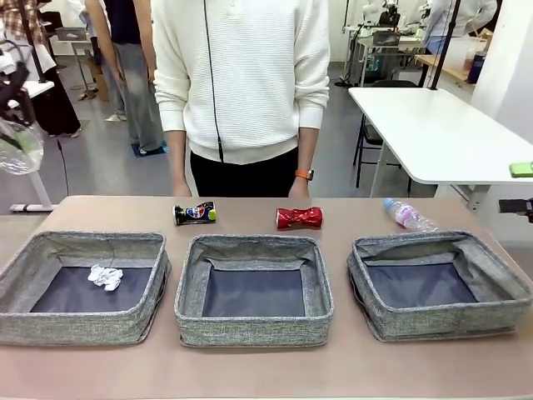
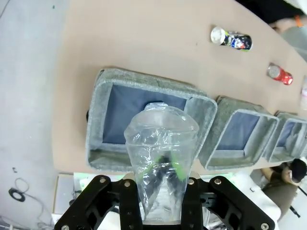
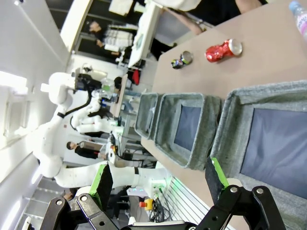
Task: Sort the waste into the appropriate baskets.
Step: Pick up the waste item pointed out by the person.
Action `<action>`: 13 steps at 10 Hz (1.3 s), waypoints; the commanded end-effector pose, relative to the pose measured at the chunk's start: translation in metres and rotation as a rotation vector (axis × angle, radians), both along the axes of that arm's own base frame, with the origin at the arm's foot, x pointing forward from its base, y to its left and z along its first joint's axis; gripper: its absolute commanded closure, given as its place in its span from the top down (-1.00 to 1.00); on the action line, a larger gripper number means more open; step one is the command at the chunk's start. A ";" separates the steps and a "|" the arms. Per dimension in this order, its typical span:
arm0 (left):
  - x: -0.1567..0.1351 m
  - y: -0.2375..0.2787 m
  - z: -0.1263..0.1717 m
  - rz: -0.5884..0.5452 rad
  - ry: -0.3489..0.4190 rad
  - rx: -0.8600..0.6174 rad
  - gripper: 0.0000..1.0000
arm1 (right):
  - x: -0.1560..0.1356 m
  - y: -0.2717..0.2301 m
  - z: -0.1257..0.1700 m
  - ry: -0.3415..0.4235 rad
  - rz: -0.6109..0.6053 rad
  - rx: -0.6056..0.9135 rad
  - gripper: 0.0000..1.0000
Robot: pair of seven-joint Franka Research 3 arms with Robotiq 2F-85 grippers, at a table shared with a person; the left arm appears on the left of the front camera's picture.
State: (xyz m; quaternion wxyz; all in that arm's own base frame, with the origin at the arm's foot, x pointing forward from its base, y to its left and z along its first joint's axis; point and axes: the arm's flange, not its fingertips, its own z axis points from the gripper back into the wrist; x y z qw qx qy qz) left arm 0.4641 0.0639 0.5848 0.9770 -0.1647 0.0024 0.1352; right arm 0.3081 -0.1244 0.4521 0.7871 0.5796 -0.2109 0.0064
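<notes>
Left gripper [image 2: 165, 168]: jaws closed on wrinkly clear plastic piece [image 2: 160, 132], held high, seemingly above the left square grey woven-fabric bin [image 2: 146, 80]
Right gripper [image 3: 160, 178]: jaws spread wide, green pads [image 3: 101, 179] well apart
Small white paper wad [image 1: 106, 277]: inside that left bin

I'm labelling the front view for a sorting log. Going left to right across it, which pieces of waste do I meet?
wrinkly clear plastic piece → small white paper wad → dented dark-blue can → dented red can → small clear bottle
</notes>
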 end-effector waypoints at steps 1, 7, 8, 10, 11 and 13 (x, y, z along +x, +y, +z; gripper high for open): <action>-0.017 0.007 0.010 0.013 -0.022 -0.012 -0.84 | -0.002 0.000 0.003 0.014 -0.001 0.007 1.00; -0.046 -0.259 0.219 -0.135 -0.169 0.016 -0.84 | -0.002 0.000 0.003 0.014 -0.001 0.007 1.00; -0.062 -0.294 0.234 -0.198 -0.150 0.036 -0.84 | -0.002 0.000 0.003 0.014 -0.001 0.007 1.00; -0.091 -0.345 0.253 -0.324 -0.205 0.042 -0.84 | -0.002 0.000 0.003 0.014 -0.001 0.007 1.00; -0.101 -0.357 0.256 -0.342 -0.203 0.043 -0.84 | -0.002 0.000 0.003 0.014 -0.001 0.007 1.00; -0.122 -0.377 0.243 -0.387 -0.208 0.079 -0.84 | -0.002 0.000 0.003 0.014 -0.001 0.007 1.00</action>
